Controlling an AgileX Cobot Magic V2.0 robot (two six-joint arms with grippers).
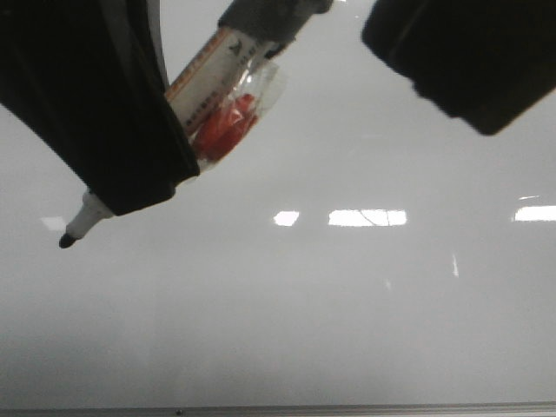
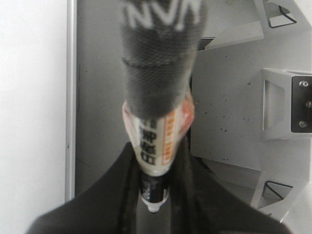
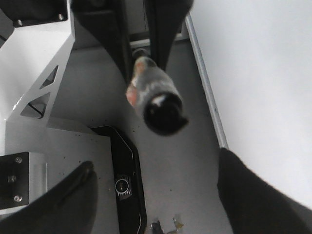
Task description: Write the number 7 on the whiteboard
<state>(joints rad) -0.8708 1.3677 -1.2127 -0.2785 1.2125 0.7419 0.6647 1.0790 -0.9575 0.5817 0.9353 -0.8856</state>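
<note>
The whiteboard (image 1: 287,330) fills the front view as a glossy grey-white sheet, broken by bright rectangular reflections and bounded along the lower edge by a thin grey metal strip (image 1: 347,408). A faint dark curved line can be seen within the central reflection at about mid-height; it is too slight to be read as the number 7, and no clear stroke is made out elsewhere on the board.

The left gripper (image 1: 130,187) is cut off by the upper left corner, so only dark, blurred bulk is seen. It is clamped around a marker (image 1: 213,91), which is held tilted, its black tip (image 1: 66,241) low at the left and shown against the board; whether the tip touches the surface cannot be told. Crumpled clear wrapping with a red patch (image 1: 230,126) is seen against the barrel. In the left wrist view the barrel (image 2: 155,151) is seen between the dark fingers, its upper end blurred.

The right gripper (image 3: 156,195) is cropped at the upper right of the front view; in its wrist view the fingers (image 3: 253,195) are spread apart, with nothing between them.
</note>
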